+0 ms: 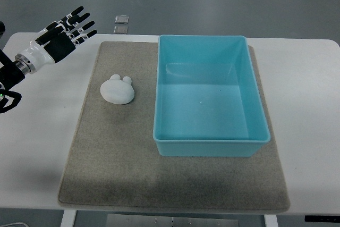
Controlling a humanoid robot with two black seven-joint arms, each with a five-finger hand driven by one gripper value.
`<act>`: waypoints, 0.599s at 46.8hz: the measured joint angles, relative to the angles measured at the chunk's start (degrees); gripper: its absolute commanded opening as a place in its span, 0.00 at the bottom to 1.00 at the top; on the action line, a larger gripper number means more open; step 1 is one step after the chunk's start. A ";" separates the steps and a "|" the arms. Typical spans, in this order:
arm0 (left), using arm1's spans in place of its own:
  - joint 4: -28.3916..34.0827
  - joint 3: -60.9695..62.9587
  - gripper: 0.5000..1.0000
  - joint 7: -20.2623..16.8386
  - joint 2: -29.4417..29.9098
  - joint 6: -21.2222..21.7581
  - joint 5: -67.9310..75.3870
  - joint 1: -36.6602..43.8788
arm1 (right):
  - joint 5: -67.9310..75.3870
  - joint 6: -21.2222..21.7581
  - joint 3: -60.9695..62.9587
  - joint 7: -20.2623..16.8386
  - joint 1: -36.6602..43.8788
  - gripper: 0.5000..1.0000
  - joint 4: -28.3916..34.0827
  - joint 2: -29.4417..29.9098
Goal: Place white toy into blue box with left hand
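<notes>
Left hand: the left hand [66, 33] hovers at about ten o'clock in the view, above the bench's far-left corner, its arm entering from the left edge; the fingers are spread and hold nothing.
White toy: the white toy [118, 89] lies on the mat at about nine o'clock from centre, a rounded lump with two small ears pointing away from the robot; it is well apart from the hand and near, but not touching, the left wall of the box.
Blue box: the blue box [211, 148] sits on the mat just right of centre, open-topped and with nothing inside.
Right hand: not in view.
Step in hand: by my reading this is the approach, with the grasp not yet begun and the toy untouched.
Next move: the hand likely needs to travel toward five o'clock from where it is, come down over the toy, close around its rounded body, then carry it toward three o'clock over the box's left rim.
Risk: the smooth dome may slip from a shallow grip.
Surface: a grey-brown felt-like mat [111, 174] covers most of the white bench [32, 147].
Room: grey floor lies beyond the bench's far edge, with two small square objects [121, 24] at about eleven o'clock.
</notes>
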 measured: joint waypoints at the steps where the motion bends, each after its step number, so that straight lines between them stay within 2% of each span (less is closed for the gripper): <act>1: -0.16 0.01 1.00 0.00 0.00 0.00 0.00 0.01 | 0.00 0.00 0.00 0.00 0.00 0.87 0.00 0.00; 22: 0.07 3.89 1.00 0.09 1.99 0.00 -0.63 -2.21 | 0.00 -0.01 0.00 0.00 0.00 0.87 -0.01 0.00; 28: -1.64 5.75 1.00 0.02 3.06 0.00 -0.49 -2.51 | 0.00 -0.01 0.00 0.00 -0.01 0.87 -0.01 0.00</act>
